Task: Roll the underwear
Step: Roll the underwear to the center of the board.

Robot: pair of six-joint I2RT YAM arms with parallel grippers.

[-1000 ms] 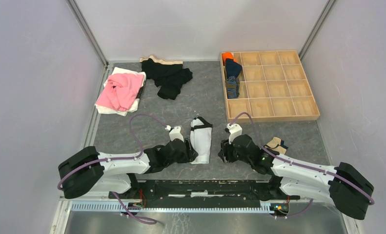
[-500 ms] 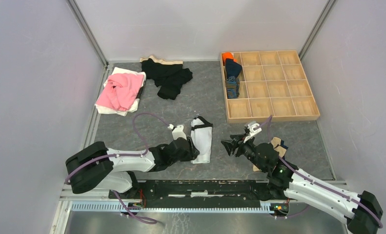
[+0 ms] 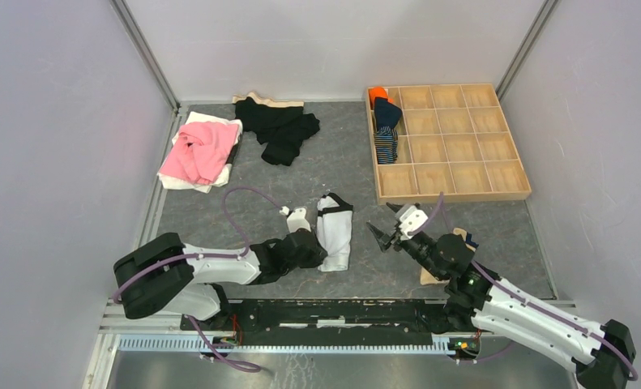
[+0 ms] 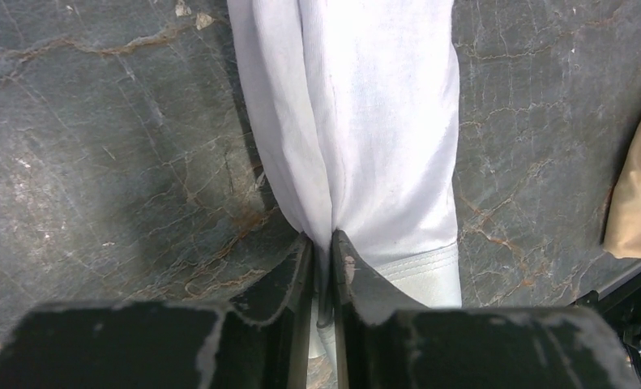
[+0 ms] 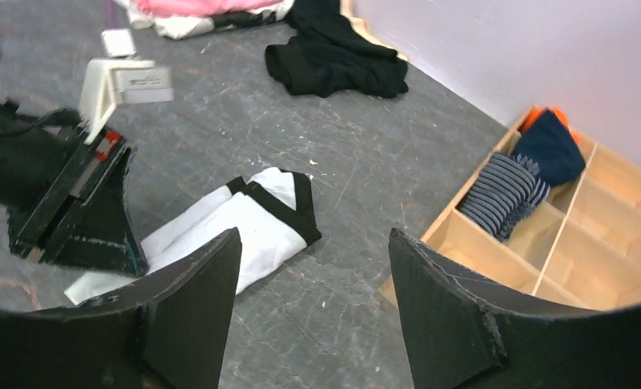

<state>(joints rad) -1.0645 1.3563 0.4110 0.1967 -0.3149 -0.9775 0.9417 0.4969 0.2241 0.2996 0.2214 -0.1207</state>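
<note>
The white underwear with black trim point(image 3: 335, 228) lies folded into a long strip at the table's near middle; it also shows in the left wrist view point(image 4: 365, 121) and the right wrist view point(image 5: 244, 223). My left gripper point(image 3: 323, 258) is shut on its near end, pinching a fold of white cloth point(image 4: 323, 243). My right gripper point(image 3: 382, 232) is open and empty, raised above the table to the right of the strip point(image 5: 313, 267). Rolled navy striped underwear point(image 3: 386, 143) sits in the wooden tray's left column.
A wooden compartment tray point(image 3: 471, 190) stands at the back right, with an orange roll point(image 3: 378, 95) and a navy roll point(image 3: 387, 113) in it. Black garments point(image 3: 280, 126) and a pink garment on white cloth point(image 3: 199, 150) lie at the back left. A tan and black garment point(image 3: 461, 241) lies under my right arm.
My right gripper has lifted off the table and swung away, from beside the strip, opening. My left gripper has closed on the white underwear's near end.
</note>
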